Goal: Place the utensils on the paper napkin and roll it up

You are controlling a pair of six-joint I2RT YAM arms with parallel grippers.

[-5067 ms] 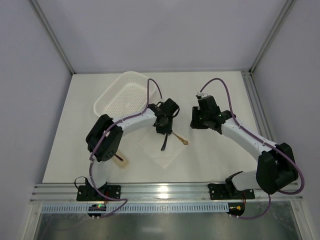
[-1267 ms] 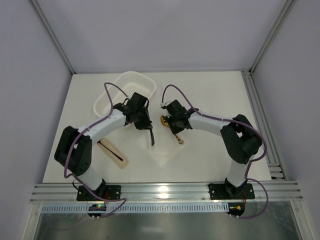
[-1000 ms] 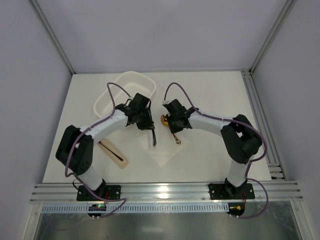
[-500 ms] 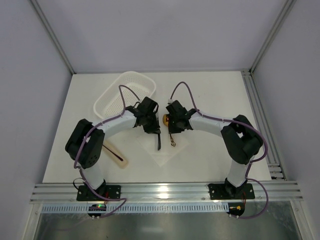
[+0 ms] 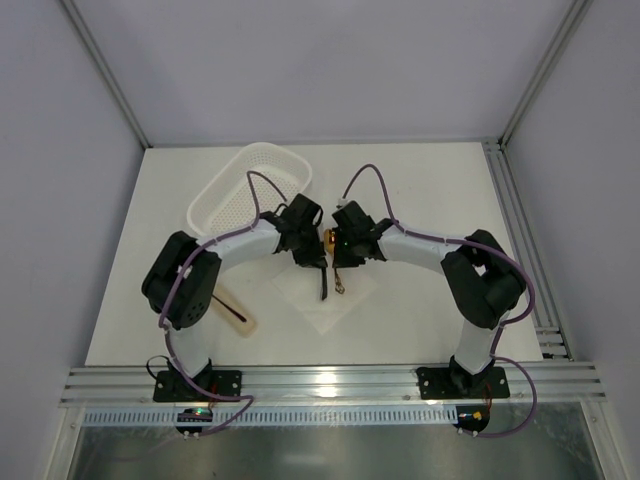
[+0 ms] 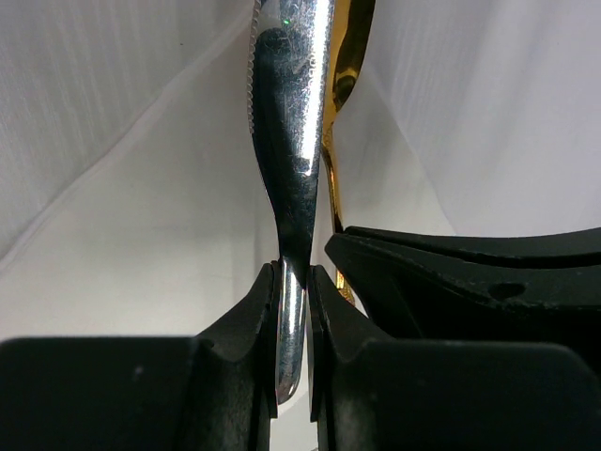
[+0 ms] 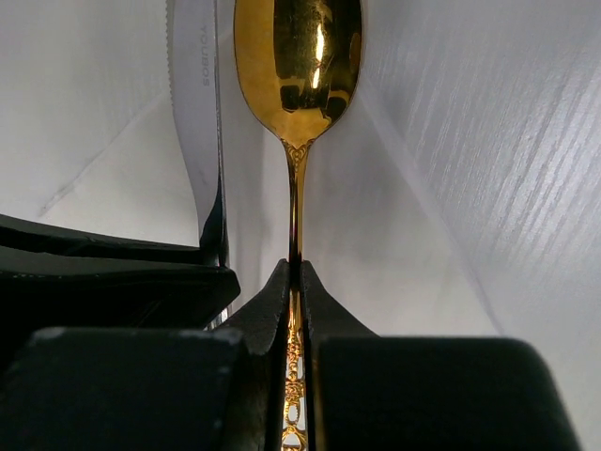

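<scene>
Both claws are loaded and parked side by side over the napkin point(image 5: 325, 315), so I'd say you're mid-placement. Far left, the slab point(image 5: 228, 305) and the basket point(image 5: 250, 190) sit well apart from the action, so ignore them.

Your left claw point(image 5: 313, 258) is pinched tight on the handle of a silver knife point(image 6: 291, 113). It has a serrated edge, which is why I'm calling it a knife. Its long axis runs near-far in the top view, with the blade leading toward the far edge.

Just right of it, your right claw point(image 7: 294, 272) is squeezed onto the thin neck of the spoon point(image 7: 296, 56). The gold bowl is at the far side, pointing the same way as the blade. The two run close to parallel, just beside each other, not crossed.

My guess on why: gripping by the handles leaves the business ends free to land first. Holding them parallel means they go down as one tidy bundle that'll roll without poking out. They look lined up roughly corner to corner on the napkin, which sits as a diamond from above. Can't tell whether either tip is touching the paper yet.
</scene>
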